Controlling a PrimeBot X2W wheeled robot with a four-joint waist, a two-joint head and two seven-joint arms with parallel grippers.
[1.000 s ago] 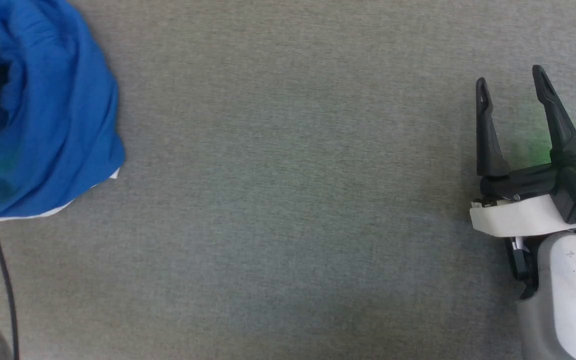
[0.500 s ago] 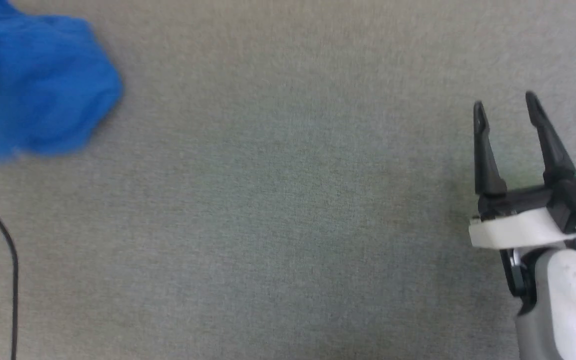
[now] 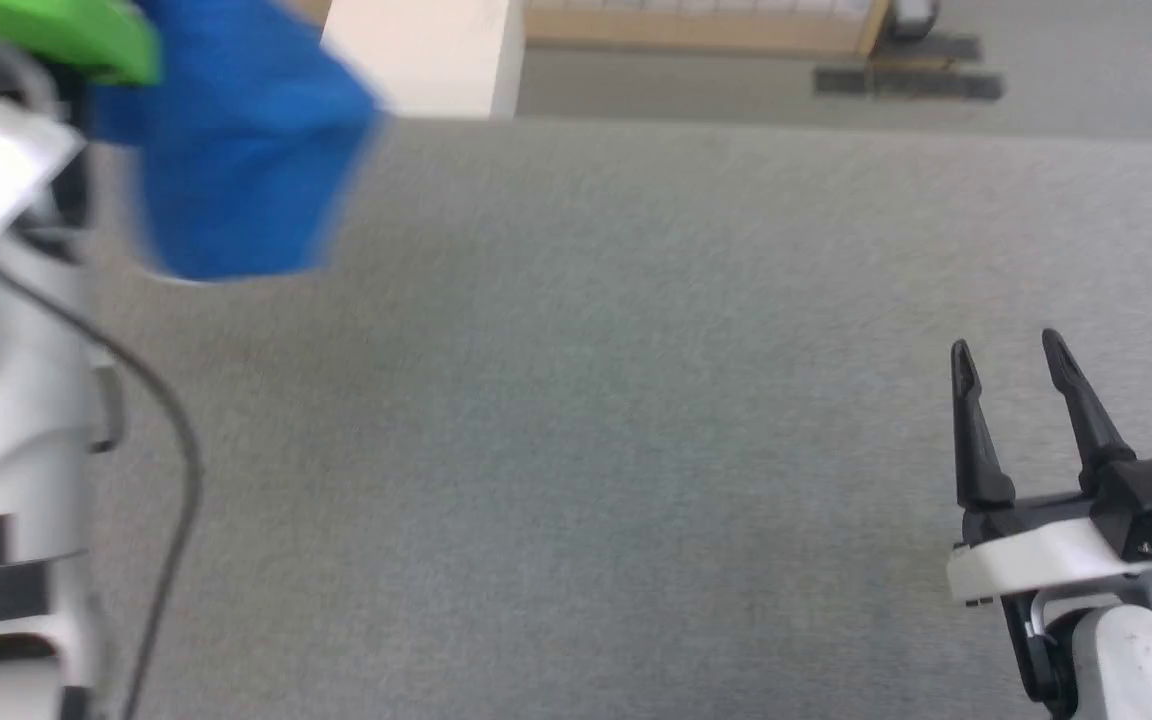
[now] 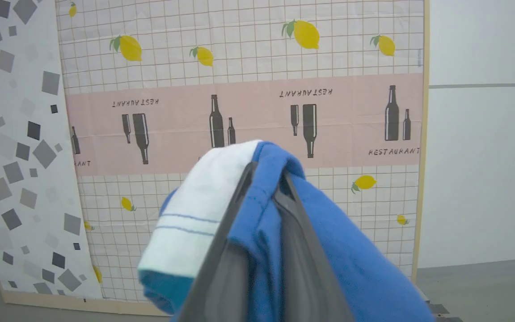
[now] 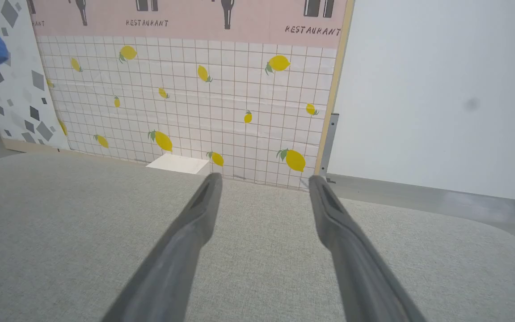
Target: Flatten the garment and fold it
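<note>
We find the left pincer (image 4: 266, 172) clamped on the garment (image 3: 246, 150), with blue cloth and white trim pinched in its grip. The garment hangs bunched at the upper left of the head frame, apparently lifted off the grey surface (image 3: 576, 450). The right pincer (image 3: 1004, 342) stands apart and empty at lower right, well away. In our judgement the free hanging edge lies up and left of it, but that arm need not cross over.
</note>
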